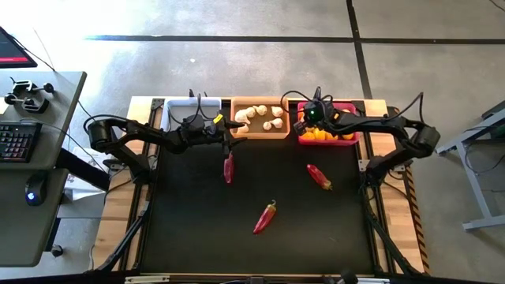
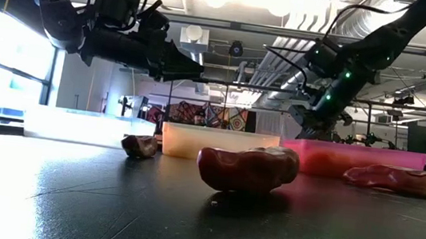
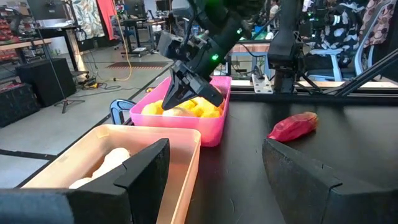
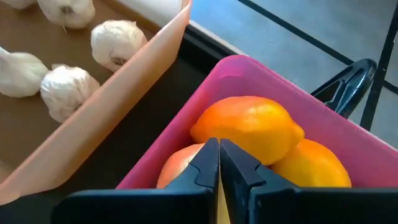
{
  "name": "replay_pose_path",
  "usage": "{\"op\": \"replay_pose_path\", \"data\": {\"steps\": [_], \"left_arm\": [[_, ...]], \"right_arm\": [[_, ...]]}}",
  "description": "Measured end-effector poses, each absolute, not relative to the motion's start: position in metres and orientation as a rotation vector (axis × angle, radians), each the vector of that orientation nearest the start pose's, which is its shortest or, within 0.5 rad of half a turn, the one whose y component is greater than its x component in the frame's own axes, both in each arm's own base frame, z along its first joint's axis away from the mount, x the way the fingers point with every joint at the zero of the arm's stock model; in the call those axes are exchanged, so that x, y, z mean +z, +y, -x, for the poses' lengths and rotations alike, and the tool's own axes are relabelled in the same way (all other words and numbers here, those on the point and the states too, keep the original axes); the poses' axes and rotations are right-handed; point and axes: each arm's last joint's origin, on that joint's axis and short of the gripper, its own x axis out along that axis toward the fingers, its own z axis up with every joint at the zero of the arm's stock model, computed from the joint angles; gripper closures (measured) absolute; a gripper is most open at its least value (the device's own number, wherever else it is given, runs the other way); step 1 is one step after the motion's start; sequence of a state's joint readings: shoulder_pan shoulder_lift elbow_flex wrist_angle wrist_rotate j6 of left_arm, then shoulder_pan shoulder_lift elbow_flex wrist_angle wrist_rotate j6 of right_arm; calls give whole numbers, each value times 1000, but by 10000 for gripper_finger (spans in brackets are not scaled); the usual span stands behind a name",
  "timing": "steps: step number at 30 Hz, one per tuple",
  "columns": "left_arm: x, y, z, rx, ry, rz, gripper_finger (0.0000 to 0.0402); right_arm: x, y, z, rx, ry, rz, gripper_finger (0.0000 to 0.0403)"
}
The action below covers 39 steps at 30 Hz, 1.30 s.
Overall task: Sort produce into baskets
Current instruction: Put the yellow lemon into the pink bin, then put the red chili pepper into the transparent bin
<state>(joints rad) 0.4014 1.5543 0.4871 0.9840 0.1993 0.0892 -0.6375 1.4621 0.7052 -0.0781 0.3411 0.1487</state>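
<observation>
Right end effector point(image 4: 219, 163) closed, nothing between the fingers, hanging over the lemons point(image 4: 249, 127) in the pink bin point(image 1: 327, 139). Left end effector point(image 1: 229, 128) open wide, empty, above the near edge of the orange bin point(image 1: 259, 132), which holds garlic point(image 1: 272, 124). White bin point(image 1: 193, 106) at the left end of the row. Three chilies on the worktop point(image 1: 189, 221): one point(image 1: 229, 168) just in front of the orange bin, one point(image 1: 319, 177) right of centre, one point(image 1: 265, 217) nearest the front.

Risks: closed right fingers could nudge a lemon out if they dip lower. The left arm, if it reaches for the nearby chili, may clip the orange bin's rim. The chilies' curved, tapered shape could let them roll or slip in a pinch.
</observation>
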Motion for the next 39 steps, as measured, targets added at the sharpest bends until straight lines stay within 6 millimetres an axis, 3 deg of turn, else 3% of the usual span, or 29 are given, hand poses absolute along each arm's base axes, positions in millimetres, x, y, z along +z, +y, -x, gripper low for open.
{"op": "replay_pose_path", "data": {"steps": [5,10,16,21,28,35,39], "left_arm": [[174,105,-262,198,88,-64,161],[174,105,-262,198,89,-70,161],[173,105,-262,197,103,-77,161],[169,98,-265,154,141,-85,163],[180,65,-284,-2,310,-86,216],[193,1,-289,-109,679,-224,304],[193,-29,-285,-172,823,-356,327]], "right_arm": [[173,-177,-214,-984,779,-220,402],[199,-173,-216,-952,764,-156,402],[224,-130,-215,-828,745,-134,402],[216,-83,-219,-670,681,-129,403],[192,-41,-224,-518,537,-127,403],[186,-22,-222,-507,526,-88,403],[185,-18,-223,-505,524,-74,403]]}}
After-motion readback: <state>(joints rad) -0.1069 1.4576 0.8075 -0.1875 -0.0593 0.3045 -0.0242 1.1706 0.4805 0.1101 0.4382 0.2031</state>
